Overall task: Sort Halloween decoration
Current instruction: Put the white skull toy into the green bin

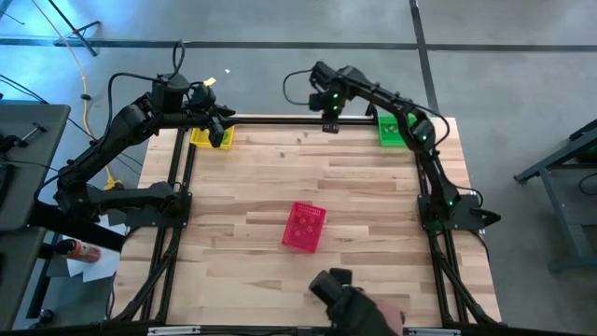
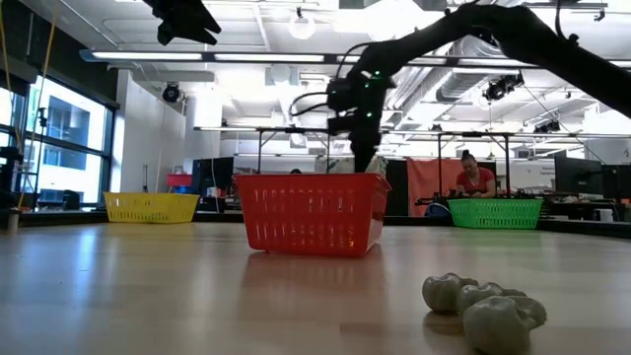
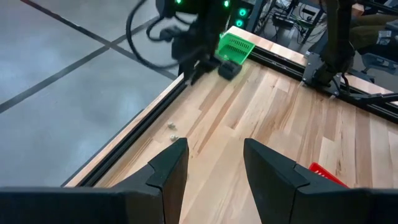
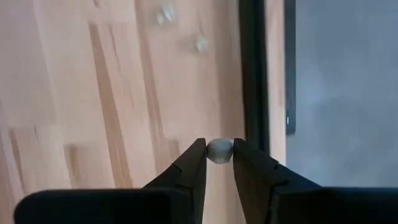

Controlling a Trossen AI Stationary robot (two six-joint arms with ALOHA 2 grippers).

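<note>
While the right gripper (image 4: 219, 152) hangs above the far edge of the table (image 1: 373, 233), it is pinching a small pale trinket (image 4: 219, 150) between the tips of its two fingers. This trinket looks round, almost like a little ball, so I cannot tell any long axis or which way it points. It sits exactly between the two fingertips, touching both, at their very ends and not deeper in the jaws. Under it there is the wood of the table, just beside the black frame rail (image 4: 253, 74) at the table's edge. Two more pale trinkets (image 4: 165, 15) lie on the wood farther along, near the same rail and apart from the gripper.

From above, the right gripper (image 1: 329, 119) is at the far edge, between the yellow basket (image 1: 212, 138) and the green basket (image 1: 392, 131), nearer to the green one. The left gripper (image 1: 220, 126) is over the yellow basket at the far left corner, and its fingers (image 3: 168, 168) stand spread with nothing between them.

The red basket (image 1: 304, 227) stands near the middle of the table, tilted a little against the table's edges. At the near edge, close to the low camera, some pale lumpy pieces (image 2: 483, 306) lie together, touching each other.
</note>
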